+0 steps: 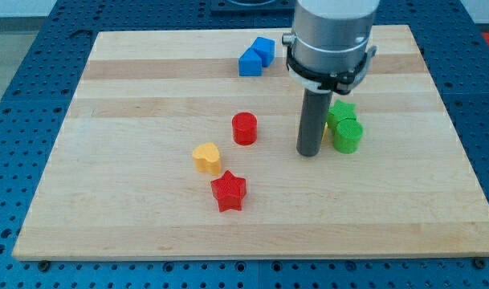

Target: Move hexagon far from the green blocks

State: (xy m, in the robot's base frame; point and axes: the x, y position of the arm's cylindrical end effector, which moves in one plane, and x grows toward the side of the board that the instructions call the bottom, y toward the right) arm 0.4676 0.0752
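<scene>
A red block [244,128], round or six-sided, shape hard to tell, stands near the board's middle. Two green blocks sit at the view's right: a green star [341,112] and, touching it just below, a green round block [348,136]. My tip [310,152] rests on the board just left of the green round block, close to it, and well to the right of the red block. The rod hides part of the green star's left side.
A yellow heart [207,158] and a red star [228,192] lie below-left of the red block. Two blue blocks [255,57] sit together near the board's top edge. The wooden board [107,201] lies on a blue perforated table.
</scene>
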